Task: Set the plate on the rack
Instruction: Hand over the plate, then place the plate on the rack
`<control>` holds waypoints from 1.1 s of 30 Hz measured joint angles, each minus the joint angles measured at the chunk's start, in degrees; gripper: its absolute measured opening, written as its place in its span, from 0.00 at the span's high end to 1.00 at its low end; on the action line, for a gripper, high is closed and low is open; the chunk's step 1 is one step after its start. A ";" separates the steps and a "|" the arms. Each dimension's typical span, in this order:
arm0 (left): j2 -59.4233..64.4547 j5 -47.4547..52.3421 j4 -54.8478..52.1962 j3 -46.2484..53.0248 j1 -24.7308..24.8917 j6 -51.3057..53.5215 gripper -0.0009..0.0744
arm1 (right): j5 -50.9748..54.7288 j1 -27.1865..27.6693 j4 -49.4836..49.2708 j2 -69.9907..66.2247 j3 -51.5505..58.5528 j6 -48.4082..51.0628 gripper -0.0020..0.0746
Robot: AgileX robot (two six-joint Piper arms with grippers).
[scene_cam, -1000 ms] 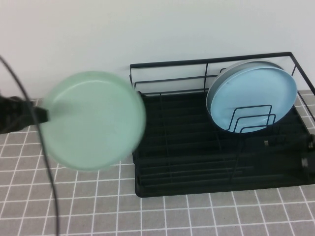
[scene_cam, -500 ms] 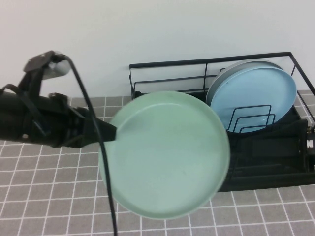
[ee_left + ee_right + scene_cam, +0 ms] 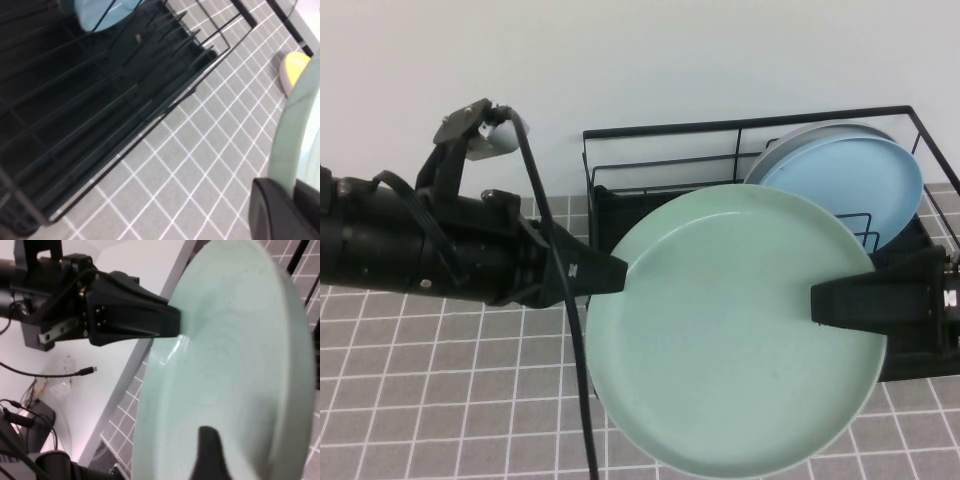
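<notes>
The pale mint-green plate [image 3: 720,330] hangs in the air, tilted, in front of the black wire rack [image 3: 660,130]. My left gripper [image 3: 615,273] is shut on the plate's left rim. In the left wrist view it [image 3: 292,192] clamps the plate's edge [image 3: 300,125] above the tiles, with the rack [image 3: 100,100] beyond. My right gripper [image 3: 825,300] reaches over the plate's right rim from the right. The right wrist view shows the plate's face [image 3: 235,365] and the left gripper [image 3: 172,322] holding its far edge.
A light blue plate [image 3: 860,180] stands upright in the rack's back right slots. The rack sits on a grey tiled table [image 3: 420,400] against a white wall. A black cable [image 3: 582,400] hangs from the left arm. A yellow-and-white object [image 3: 294,67] lies on the tiles.
My left arm has carried the plate to the right, from left of the rack to in front of it. My right gripper has come into view at the plate's right rim.
</notes>
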State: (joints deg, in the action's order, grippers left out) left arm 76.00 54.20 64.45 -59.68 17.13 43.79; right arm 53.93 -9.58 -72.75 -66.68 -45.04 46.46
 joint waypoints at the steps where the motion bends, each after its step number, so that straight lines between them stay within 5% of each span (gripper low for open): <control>1: 0.00 0.59 0.88 0.00 0.00 0.12 0.95 | 0.00 0.00 0.28 0.00 0.00 0.37 0.40; 3: 0.00 1.53 3.17 0.00 0.00 0.50 0.83 | 0.20 0.00 1.02 0.00 0.00 1.65 0.53; 6: 0.00 1.88 8.43 0.00 0.00 0.73 0.47 | 1.29 0.00 1.59 0.00 0.00 4.49 0.80; 7: 0.00 1.88 10.59 0.00 0.00 0.73 0.31 | 1.17 0.00 1.65 0.00 0.00 4.69 0.83; 9: 0.00 1.88 14.21 0.00 -0.16 0.73 0.13 | 1.55 0.00 1.65 0.00 0.00 5.82 0.84; 12: 0.00 1.46 17.82 0.00 -0.16 0.73 0.06 | 1.80 0.00 3.14 0.11 0.00 9.23 0.84; 17: 0.00 0.09 19.04 0.00 -0.16 2.84 0.23 | -1.85 0.00 11.94 0.01 0.00 11.17 0.85; 20: 0.00 0.19 17.27 0.00 -0.16 2.84 0.55 | -7.15 0.00 18.30 0.01 0.00 15.84 0.85; 23: -0.13 0.19 13.49 0.00 -0.16 4.67 0.98 | -12.07 0.00 19.69 0.01 -0.21 17.43 0.85; 28: -1.96 -2.69 4.20 0.00 -0.16 4.24 0.99 | -14.88 0.00 20.68 0.21 -4.84 21.87 0.85; 33: -6.53 -9.75 -21.37 0.00 -0.16 -13.18 0.99 | -20.02 0.00 26.52 0.21 -10.67 23.05 0.85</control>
State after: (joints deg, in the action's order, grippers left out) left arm 69.47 44.45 43.08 -59.68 16.97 30.61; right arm 33.91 -9.58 -46.23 -66.47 -55.70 69.51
